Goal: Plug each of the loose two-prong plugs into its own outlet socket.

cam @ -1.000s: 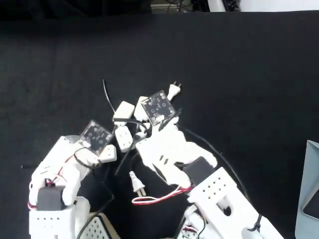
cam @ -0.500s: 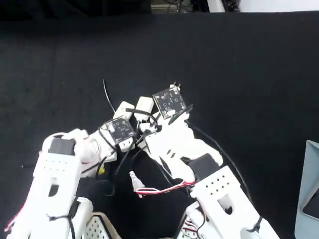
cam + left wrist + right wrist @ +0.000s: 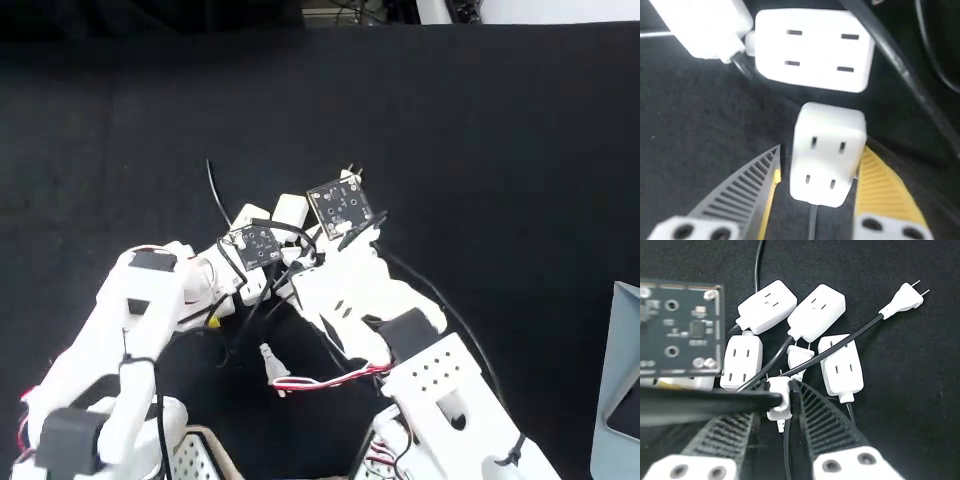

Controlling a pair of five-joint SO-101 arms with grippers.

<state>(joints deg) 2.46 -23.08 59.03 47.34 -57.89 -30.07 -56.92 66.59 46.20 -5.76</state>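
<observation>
Left claw: spread, straddling a small outlet. Yellow finger at one flank, grey finger just off the other. Outlet lies slots-up, long axis in line with the claw, cord end toward the wrist. Just beyond its free end sits a wider outlet, lying crosswise, also slots-up.

Right claw: clenched on a held plug, white body lengthwise between the fingers, cord trailing back toward the wrist. A blurred black cable hides contact on one side.

Outlet cluster: mid-surface, at both claw tips, cords crossing over and between the bodies.

Far plug: at the cluster's far-right fringe, prongs pointing away from the outlets.

Near plug: loose between the two arms, axis diagonal, next to red-and-white wiring.

Surface: black cloth runs wide beyond and to the right of the cluster. Grey bin at the right edge.
</observation>
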